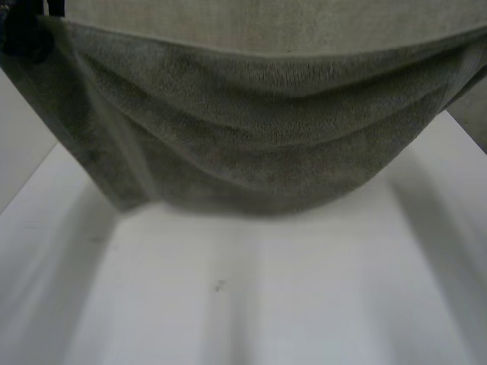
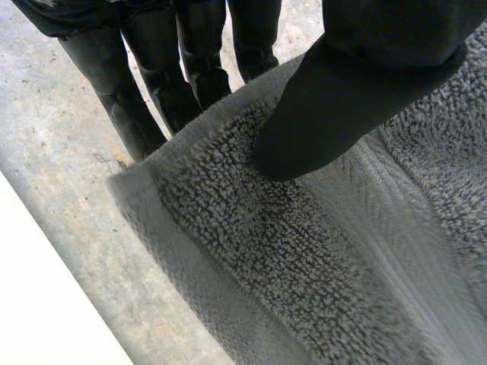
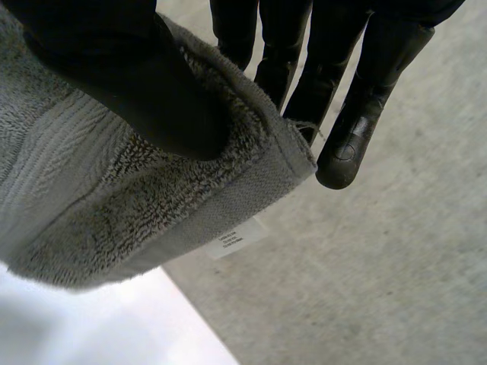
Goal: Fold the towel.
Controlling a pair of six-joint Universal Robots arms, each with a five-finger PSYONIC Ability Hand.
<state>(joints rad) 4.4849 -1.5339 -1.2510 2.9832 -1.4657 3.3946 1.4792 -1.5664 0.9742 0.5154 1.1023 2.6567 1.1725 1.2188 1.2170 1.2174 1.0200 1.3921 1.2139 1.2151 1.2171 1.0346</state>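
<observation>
Terry towel [image 1: 251, 144] sags, pinched by left hand [image 2: 358, 99] and right hand [image 3: 137, 84]

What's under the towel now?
The towel hangs over the white table, left hand and right hand each pinching a corner. Below its sagging edge plain table surface shows; the part behind the cloth is hidden.

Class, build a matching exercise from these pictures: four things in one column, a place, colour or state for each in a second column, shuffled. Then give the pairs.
Things
1. towel
2. table
3. label
4. left hand

Descriptions
A. white surface under the hanging cloth
B. pinches a corner, thumb on top
C. grey, held up, sagging in the middle
D. small white tag at the hem by the right hand

Pairs: 1-C, 2-A, 3-D, 4-B
</observation>
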